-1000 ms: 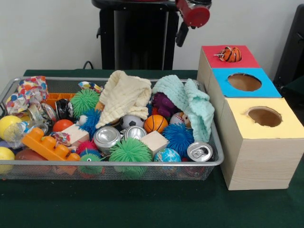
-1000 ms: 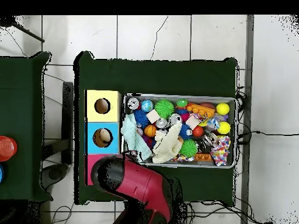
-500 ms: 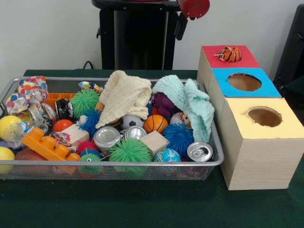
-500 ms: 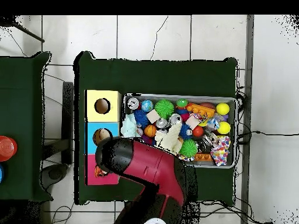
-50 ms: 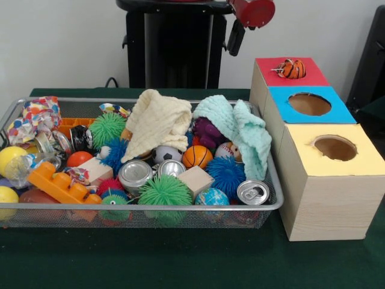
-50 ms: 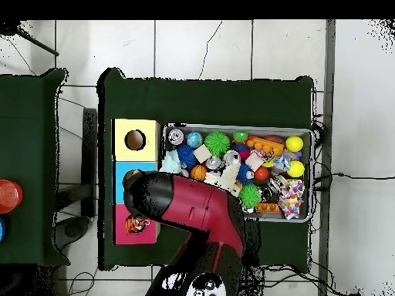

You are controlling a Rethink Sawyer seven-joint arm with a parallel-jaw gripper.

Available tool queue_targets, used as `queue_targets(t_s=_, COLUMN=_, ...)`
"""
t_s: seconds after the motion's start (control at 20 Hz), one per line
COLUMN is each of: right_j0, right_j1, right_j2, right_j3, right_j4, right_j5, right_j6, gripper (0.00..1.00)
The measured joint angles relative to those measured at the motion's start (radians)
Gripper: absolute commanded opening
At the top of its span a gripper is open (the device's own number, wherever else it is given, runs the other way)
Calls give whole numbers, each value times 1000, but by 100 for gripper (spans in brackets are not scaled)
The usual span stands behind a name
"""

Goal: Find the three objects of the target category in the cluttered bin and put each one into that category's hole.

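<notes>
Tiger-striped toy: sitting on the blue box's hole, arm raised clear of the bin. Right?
Not quite. The tiger-striped toy sits on the red box, not the blue box, whose hole is open. The front view shows this. The arm is raised clear of the bin.

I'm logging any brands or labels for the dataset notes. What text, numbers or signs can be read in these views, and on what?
None can be read.
Drink cans: only plain silver ends show.
Patterned paper: coloured shapes, no letters made out.
Boxes with holes: plain red, blue and yellow tops, no writing.
Arm's base: small black-and-white marks, too small to read.
</notes>
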Motion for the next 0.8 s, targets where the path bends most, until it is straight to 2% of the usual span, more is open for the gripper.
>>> queue_targets(t_s=0.8, right_j0=-11, right_j1=20, right_j2=52, right_j3=-4, right_j4=-24, right_j5=-10, right_j6=0, gripper=0)
